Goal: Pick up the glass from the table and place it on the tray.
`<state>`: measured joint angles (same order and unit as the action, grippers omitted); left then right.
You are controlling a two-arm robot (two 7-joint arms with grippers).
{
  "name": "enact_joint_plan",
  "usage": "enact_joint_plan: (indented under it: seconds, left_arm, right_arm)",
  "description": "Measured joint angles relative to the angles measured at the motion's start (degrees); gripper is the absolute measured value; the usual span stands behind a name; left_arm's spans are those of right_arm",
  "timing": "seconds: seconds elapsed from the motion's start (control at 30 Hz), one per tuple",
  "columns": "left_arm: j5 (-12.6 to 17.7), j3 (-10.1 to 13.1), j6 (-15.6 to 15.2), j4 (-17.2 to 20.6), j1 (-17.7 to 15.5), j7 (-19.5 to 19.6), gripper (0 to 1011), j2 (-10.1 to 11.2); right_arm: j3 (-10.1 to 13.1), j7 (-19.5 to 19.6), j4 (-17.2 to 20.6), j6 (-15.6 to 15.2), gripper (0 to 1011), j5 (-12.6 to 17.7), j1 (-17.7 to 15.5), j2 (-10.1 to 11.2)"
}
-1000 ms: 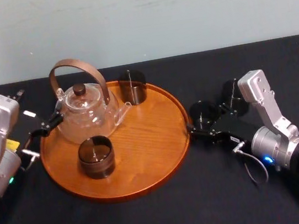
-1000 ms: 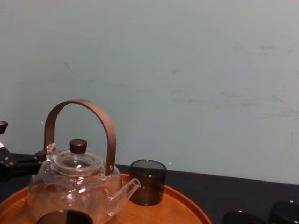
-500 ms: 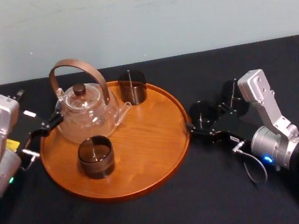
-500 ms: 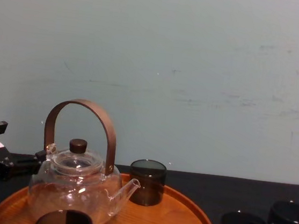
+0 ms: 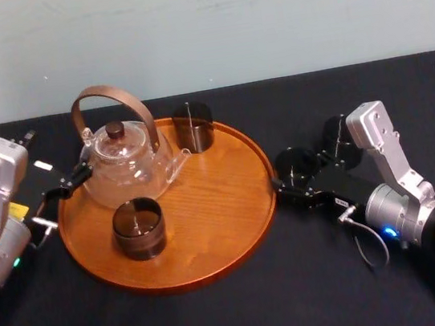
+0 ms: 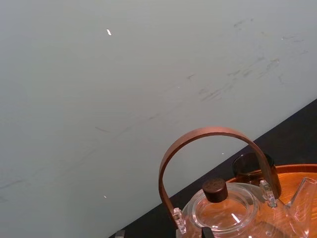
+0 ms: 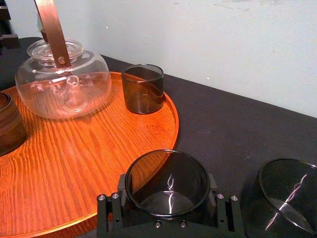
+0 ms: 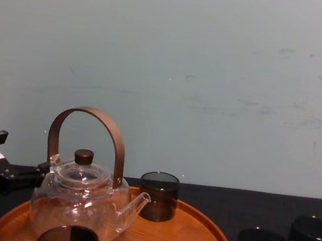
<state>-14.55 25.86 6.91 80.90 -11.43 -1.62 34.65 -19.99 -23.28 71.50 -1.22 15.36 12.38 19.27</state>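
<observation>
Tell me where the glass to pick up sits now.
Head view: the glass stands on the table just right of the tray, at the right claw, another glass beyond it.

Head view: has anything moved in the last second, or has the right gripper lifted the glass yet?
Nothing visibly changed. The right gripper still sits around the glass, which stands on the table just off the right rim of the tray, not lifted. The left gripper stays beside the teapot at the tray's left edge.
</observation>
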Motion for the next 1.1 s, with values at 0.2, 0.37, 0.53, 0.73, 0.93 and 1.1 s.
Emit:
enact_joint_plan:
  seconds: [0.2, 0.37, 0.53, 0.73, 0.93, 1.1]
  left_arm:
    - [0.00, 0.00, 0.00, 0.00, 0.00, 0.00, 1001, 0.00]
    - [0.00, 0.00, 0.00, 0.00, 0.00, 0.00, 1001, 0.00]
    - [0.00, 0.00, 0.00, 0.00, 0.00, 0.00, 1002, 0.00]
    - [0.00, 0.00, 0.00, 0.00, 0.00, 0.00, 1001, 0.00]
    - [0.00, 0.00, 0.00, 0.00, 0.00, 0.00, 1001, 0.00]
    - [0.00, 0.00, 0.00, 0.00, 0.00, 0.00, 1001, 0.00]
  right_arm:
    - [0.00, 0.00, 0.03, -0.03, 908, 0.00, -0.02, 0.00]
    - [0.07, -0.55, 0.17, 0.39, 908, 0.36, -0.25, 0.08]
    - [0.20, -1.25, 1.79, 1.04, 908, 0.79, -0.97, 0.63]
    - [0.21, -1.53, 5.54, 0.73, 908, 1.08, -2.21, 1.74]
    - [0.19, -1.37, 8.87, 0.08, 908, 1.25, -3.38, 2.68]
    - [-0.10, -1.39, 10.63, -0.24, 908, 1.41, -3.95, 3.08]
